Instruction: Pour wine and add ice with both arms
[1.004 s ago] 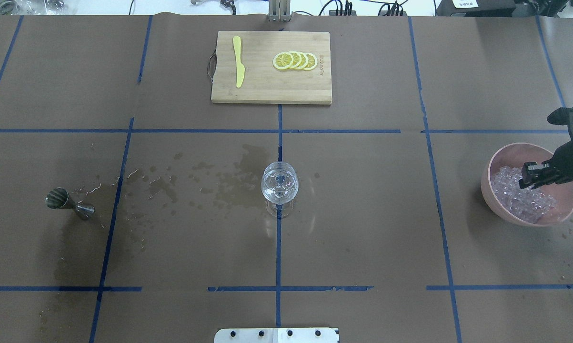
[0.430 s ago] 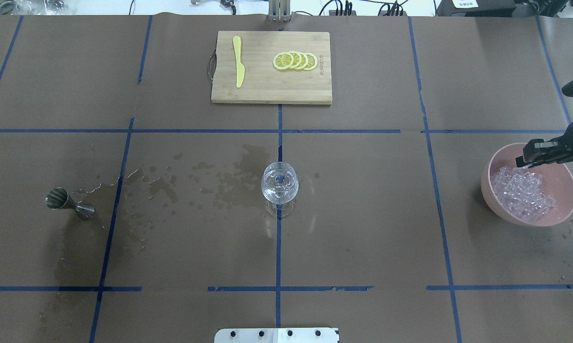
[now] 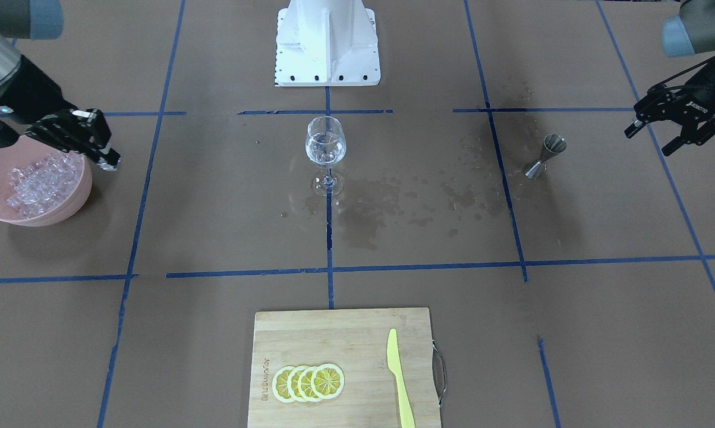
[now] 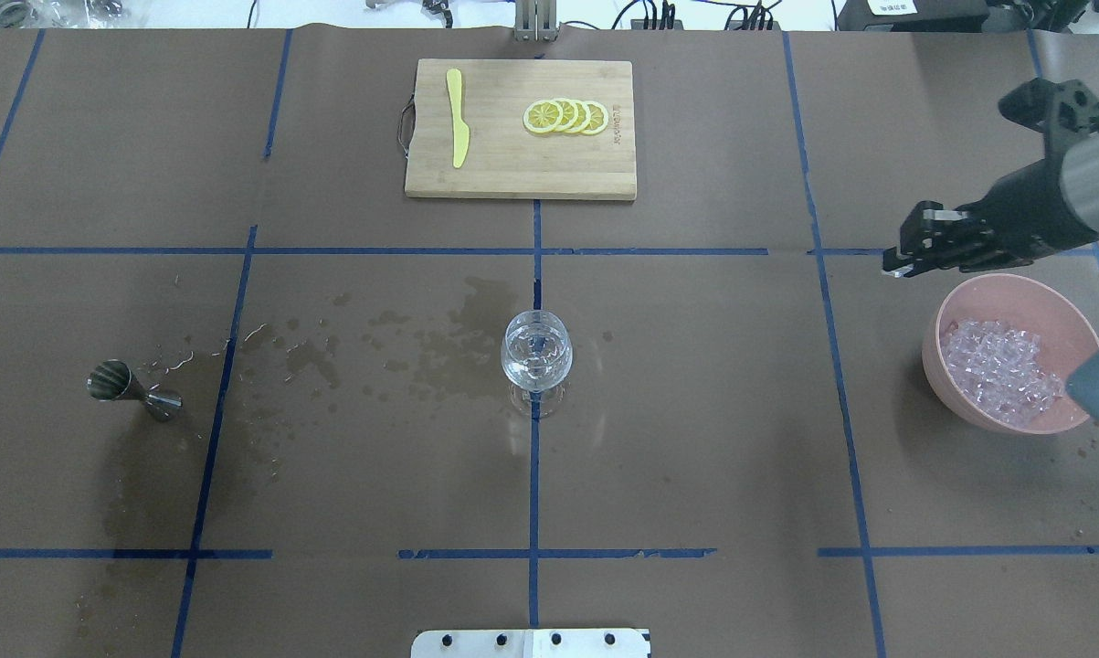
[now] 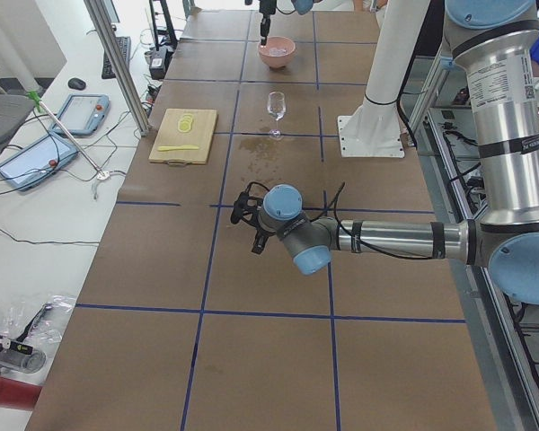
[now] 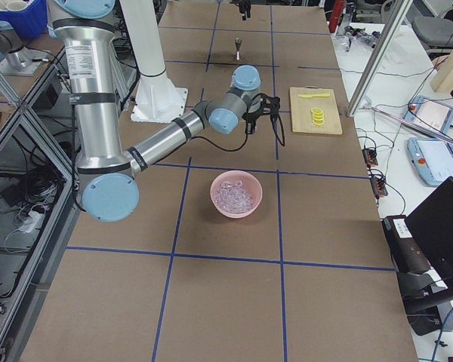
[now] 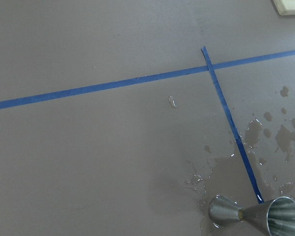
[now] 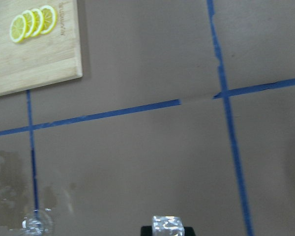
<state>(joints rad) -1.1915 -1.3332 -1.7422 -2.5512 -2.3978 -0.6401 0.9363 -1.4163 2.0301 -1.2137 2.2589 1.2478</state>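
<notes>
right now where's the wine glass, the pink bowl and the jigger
wine glass (image 4: 536, 352), overhead view, on its round bowl
pink bowl (image 4: 1015, 294), overhead view, on the bare inner wall
jigger (image 4: 110, 380), overhead view, on its open top cup

Large work table covered in brown paper (image 4: 695, 411), divided into rectangles by blue tape lines (image 4: 533, 475); damp stains (image 4: 439, 352) left of centre. A white side bench (image 5: 36, 215) runs along one long side, carrying tablets (image 5: 81, 114), a black laptop (image 6: 438, 226) and loose cables (image 4: 659, 14). A slanted aluminium post (image 5: 117, 63) rises at the bench edge. Lighting even and diffuse.
</notes>
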